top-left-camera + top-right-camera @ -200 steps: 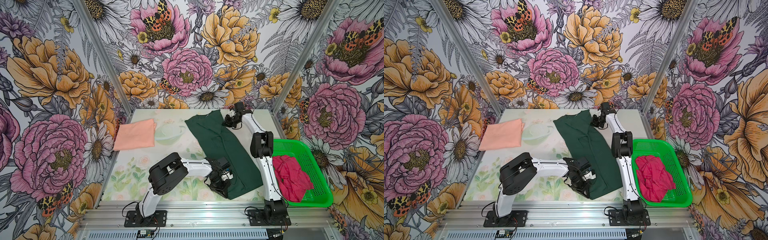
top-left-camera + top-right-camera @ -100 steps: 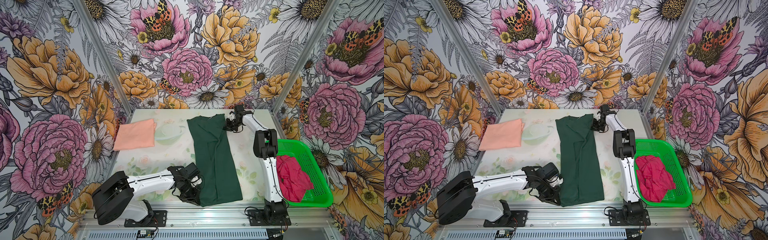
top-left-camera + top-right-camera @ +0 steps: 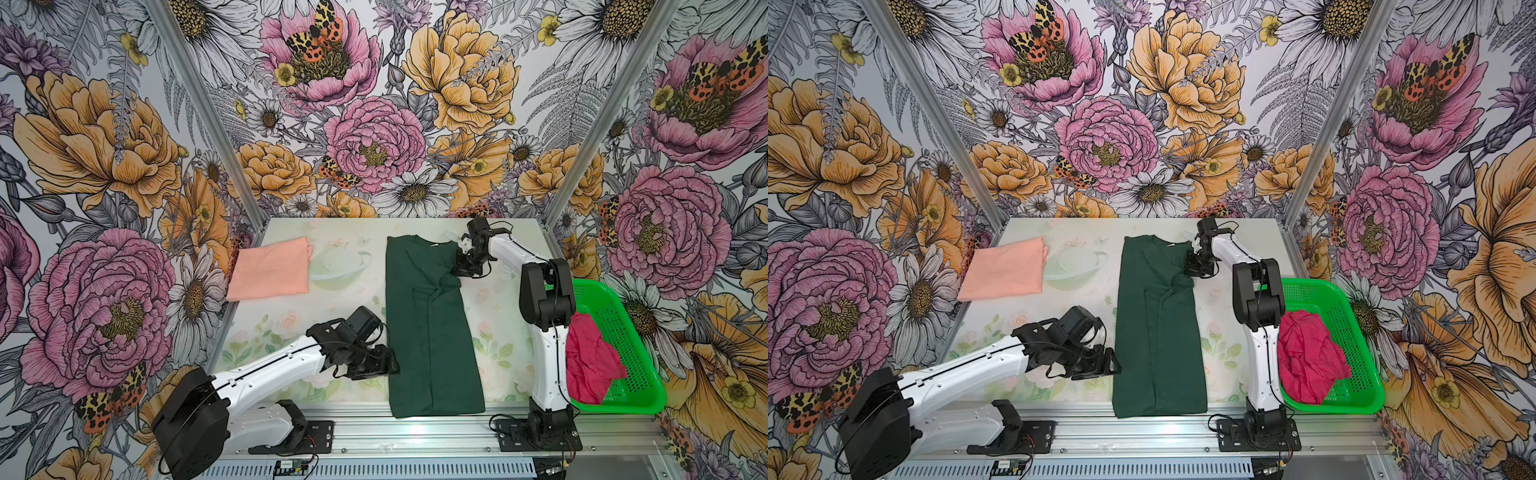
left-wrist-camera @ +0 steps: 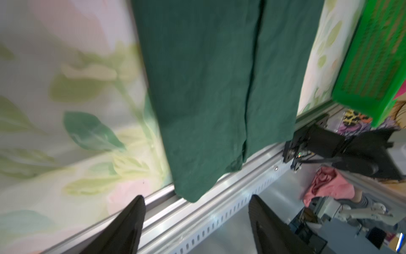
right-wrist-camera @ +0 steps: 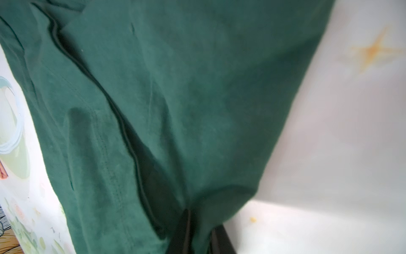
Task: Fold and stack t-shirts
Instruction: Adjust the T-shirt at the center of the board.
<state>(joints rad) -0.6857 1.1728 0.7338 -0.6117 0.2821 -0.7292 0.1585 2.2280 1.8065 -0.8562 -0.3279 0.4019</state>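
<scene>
The dark green t-shirt lies as a long folded strip down the middle of the pastel flower-printed tabletop, its hem over the near metal rail. The left hand is just beside its edge, fingers wide apart and empty. The right hand is at the far sleeve, fingers close together with cloth between them; I cannot tell whether it grips. Flowered walls close three sides. There are three t-shirts: the green one, a folded peach t-shirt and a crimson t-shirt crumpled in the one green basket.

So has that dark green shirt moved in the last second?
Yes. The dark green shirt lay slanted toward the green basket; its near end has swung away from the basket and now lies straight, hem over the front metal rail.
</scene>
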